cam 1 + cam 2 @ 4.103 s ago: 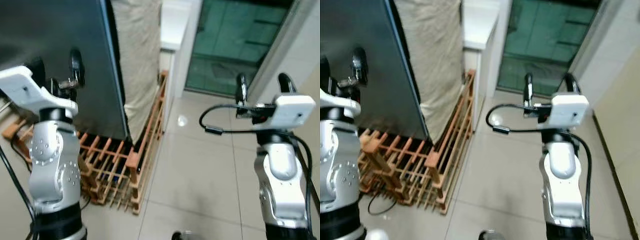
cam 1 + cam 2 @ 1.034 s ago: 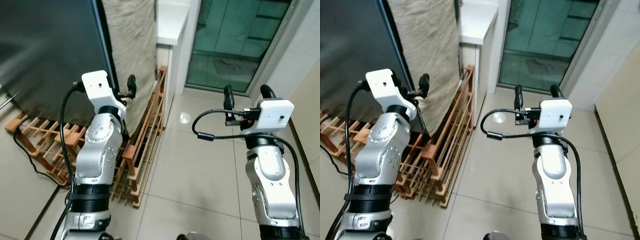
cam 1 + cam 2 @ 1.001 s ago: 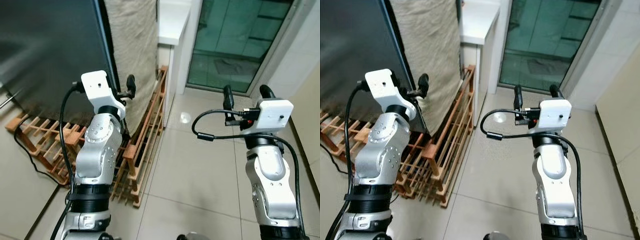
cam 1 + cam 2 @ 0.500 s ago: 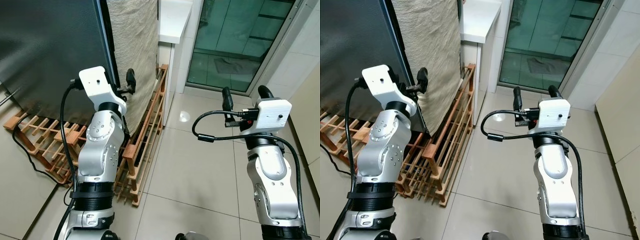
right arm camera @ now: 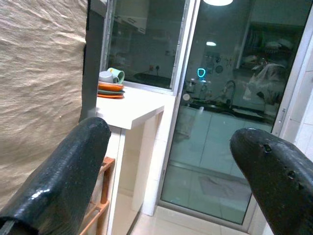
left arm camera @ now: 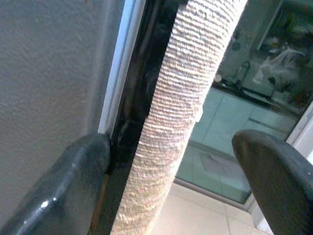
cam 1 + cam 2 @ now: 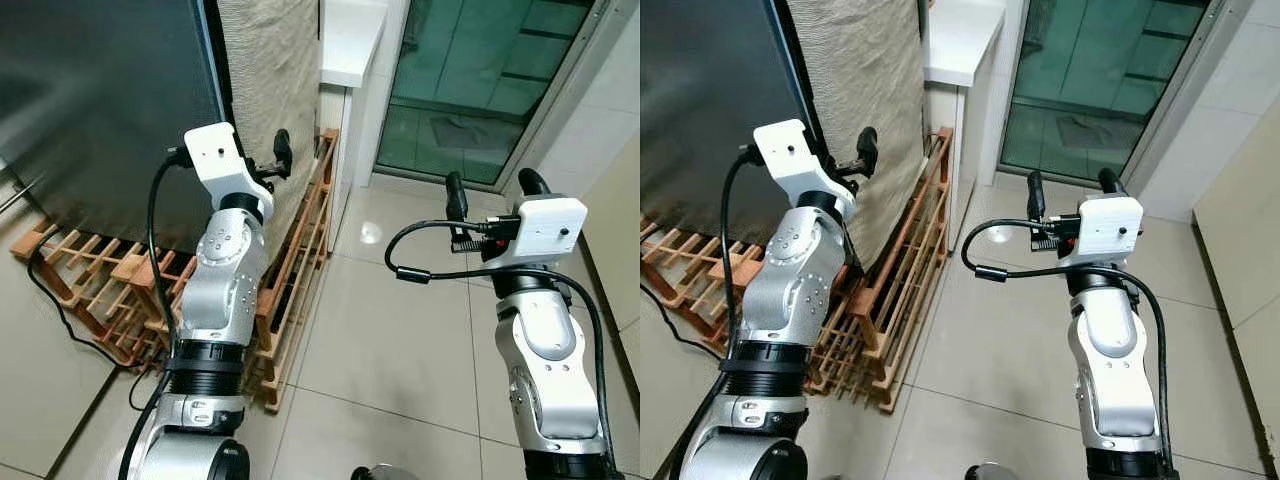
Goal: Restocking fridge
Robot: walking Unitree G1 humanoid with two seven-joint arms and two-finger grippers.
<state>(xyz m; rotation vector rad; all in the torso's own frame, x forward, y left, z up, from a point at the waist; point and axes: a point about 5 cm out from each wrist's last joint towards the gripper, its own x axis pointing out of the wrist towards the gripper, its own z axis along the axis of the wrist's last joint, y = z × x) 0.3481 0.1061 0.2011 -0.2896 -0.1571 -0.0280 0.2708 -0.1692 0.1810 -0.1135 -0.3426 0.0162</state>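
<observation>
Robot's left gripper (image 6: 171,161) is raised at the edge of the tall dark grey fridge door (image 7: 100,110), fingers spread wide apart w/ nothing between them; in the left wrist view one black fingertip (image 6: 68,186) sits right at the door's edge, the other off to the far side. Beige ribbed cloth (image 7: 265,90) hangs over the fridge side, just behind the door edge. Fridge stands on a slatted orange-brown wooden pallet (image 7: 290,260) on pale floor tiles (image 7: 400,340). Right gripper (image 7: 487,186) is held up in open air over the tiles, well apart from the fridge, fingers also spread, empty. White counter (image 7: 960,35) stands beside the fridge, w/ stacked orange plates and a green cup (image 5: 110,83) on it; green-tinted glass sliding door (image 7: 470,80) beyond.
</observation>
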